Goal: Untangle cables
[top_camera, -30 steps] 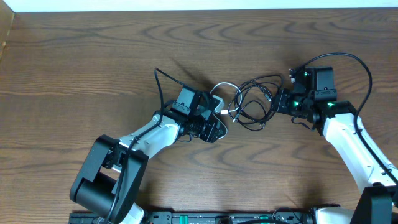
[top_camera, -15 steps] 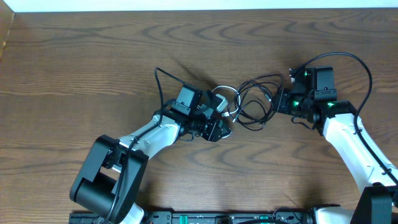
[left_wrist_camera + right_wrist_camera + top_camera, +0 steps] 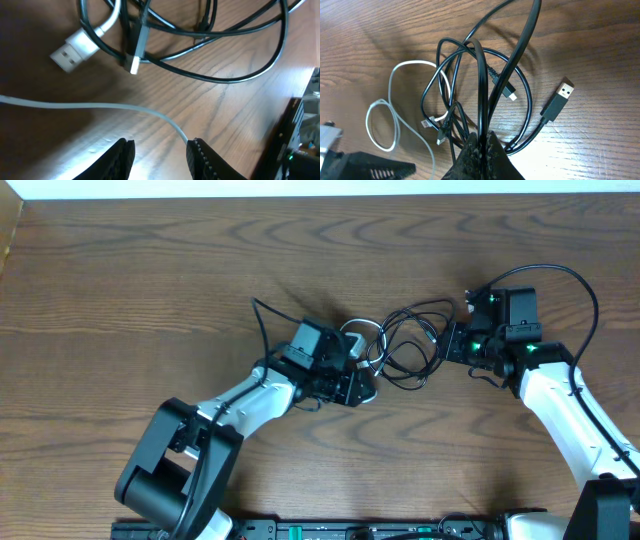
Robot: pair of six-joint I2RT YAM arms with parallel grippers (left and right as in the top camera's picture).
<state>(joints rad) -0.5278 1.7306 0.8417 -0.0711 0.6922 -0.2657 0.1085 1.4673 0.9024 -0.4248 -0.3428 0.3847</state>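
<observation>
Grasp step: left gripper (image 3: 160,151) open astride white cable (image 3: 100,106); right gripper (image 3: 482,146) clamps black cable (image 3: 481,85).
The left should pinch the white strand only, then part slowly.

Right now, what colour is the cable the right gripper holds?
Black; the cable in the right gripper shows best from the right wrist.

White cable (image 3: 100,106) crosses the counter (image 3: 235,120) from 9 o'clock into the parted pincer (image 3: 160,150) at 6. Its plug (image 3: 74,51) lies at 10, and black cable (image 3: 142,40) loops at 12.

Dark wood-grain surface (image 3: 150,270). Lying on it, near the middle: at least two black cables (image 3: 481,90), one white cable (image 3: 100,106), looped and intertwined.
</observation>
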